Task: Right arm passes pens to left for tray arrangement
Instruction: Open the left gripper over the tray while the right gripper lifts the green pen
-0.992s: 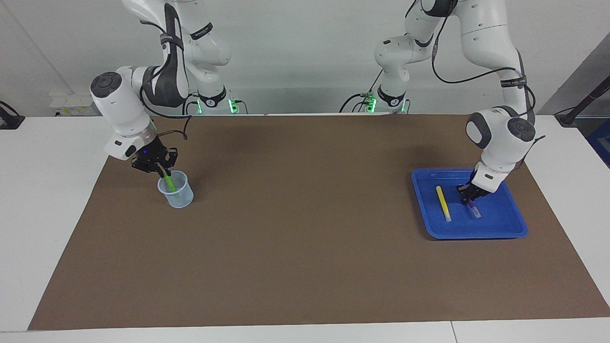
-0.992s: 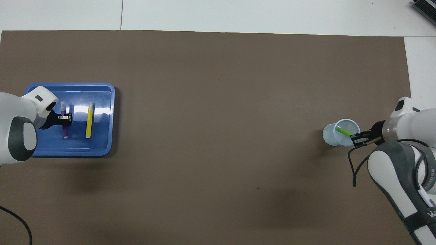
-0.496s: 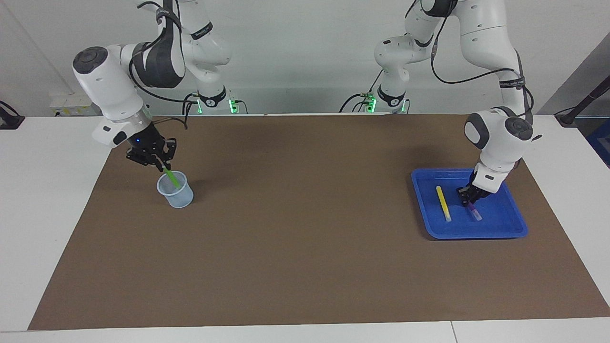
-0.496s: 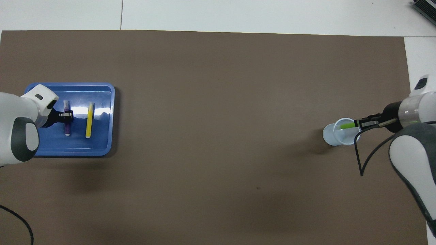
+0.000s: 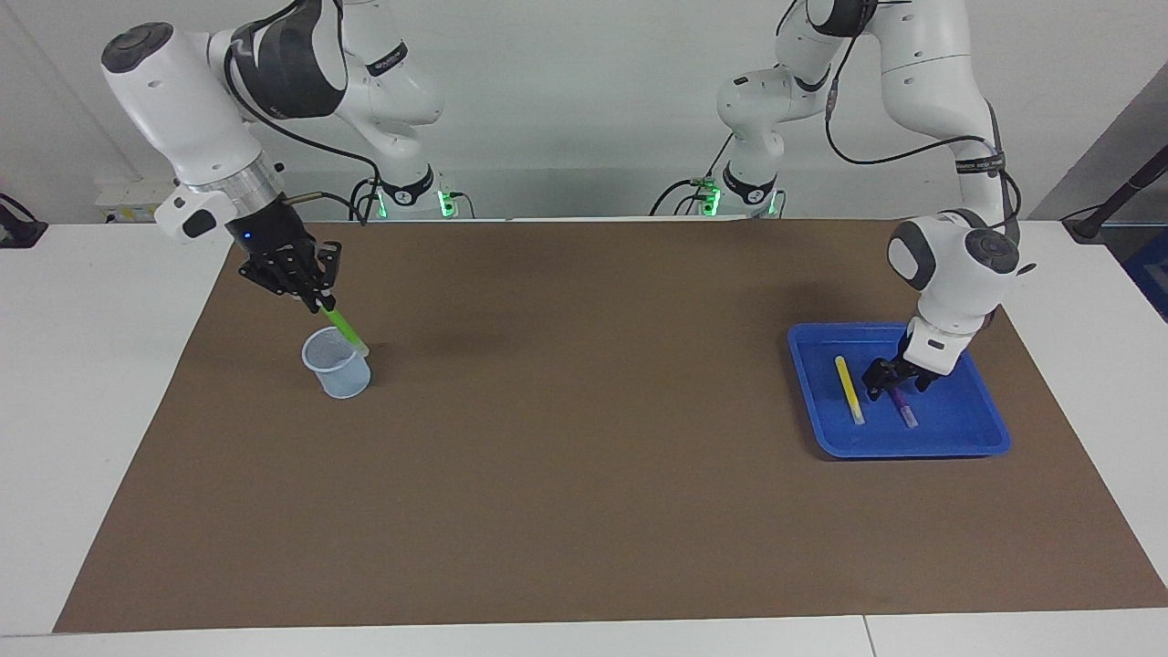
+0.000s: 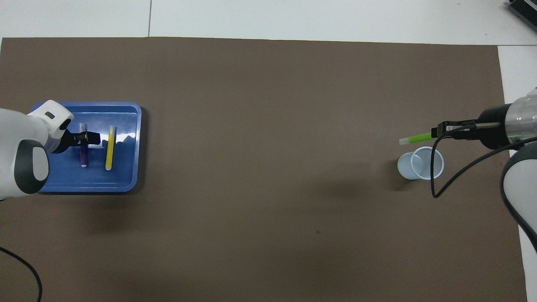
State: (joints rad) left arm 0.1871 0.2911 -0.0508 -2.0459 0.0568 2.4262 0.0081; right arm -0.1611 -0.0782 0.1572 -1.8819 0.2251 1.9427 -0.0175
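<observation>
I found the green pen (image 5: 339,324) clear of the cup (image 5: 337,362); half a second before, its lower end was inside. It hung over the cup, clamped at its upper end by the right gripper (image 5: 315,302), whose fingertips were shut on it. Its long axis slanted down, whitish tip lowest, pointing toward the left arm's end of the table. I judged it ready for the pass.

In the tray (image 5: 976,440), the left gripper (image 5: 896,380) had let go within the last second: its jaws stood wide and empty, low over the purple pen (image 5: 903,406). That pen lay flat beside the yellow pen (image 5: 849,390), not touching it, both roughly parallel, long axes running toward and away from the robots. I counted two pens placed, one outstanding.
</observation>
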